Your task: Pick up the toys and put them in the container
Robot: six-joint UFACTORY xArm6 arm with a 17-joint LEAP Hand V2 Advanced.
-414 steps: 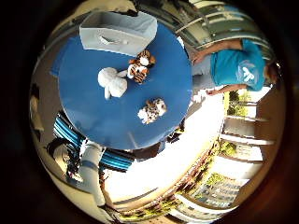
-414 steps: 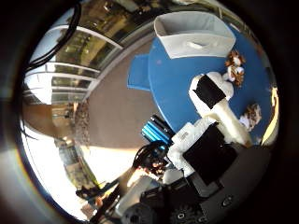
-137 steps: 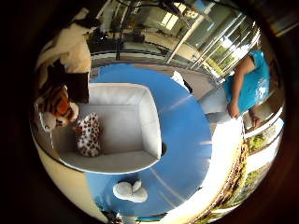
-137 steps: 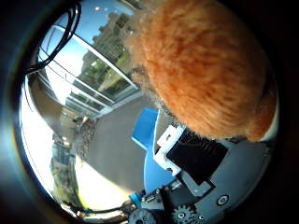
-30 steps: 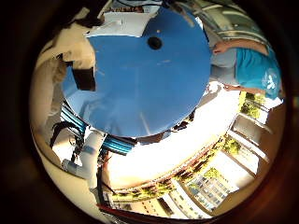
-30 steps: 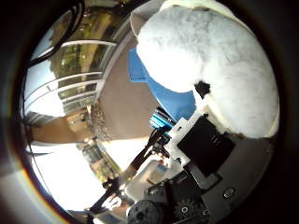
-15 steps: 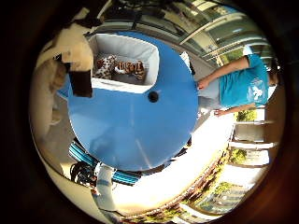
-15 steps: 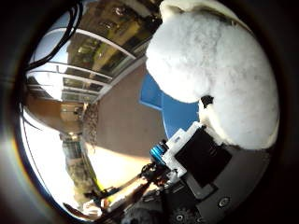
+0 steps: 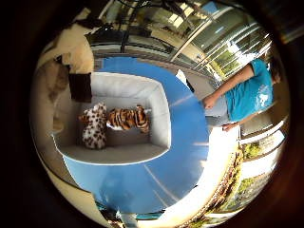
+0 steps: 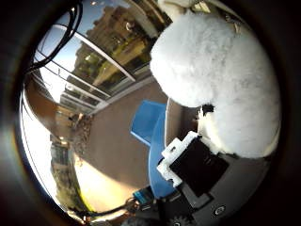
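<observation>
My hand is shut on a white plush toy, which fills much of the right thumb side palm view, close to the palm. In the right little finger side palm view the same plush shows at the edge with a black finger part on it. Below the palm stands a white container on a round blue table. In the container lie a spotted plush toy and a tiger plush toy, side by side.
A person in a teal shirt stands at the table's far edge, away from the container. A blue chair stands beside the table. Paved floor and glass walls lie around it.
The hand has carried the white plush closer over the container, which now looks much larger and nearer. The two toys inside lay on the table earlier.
</observation>
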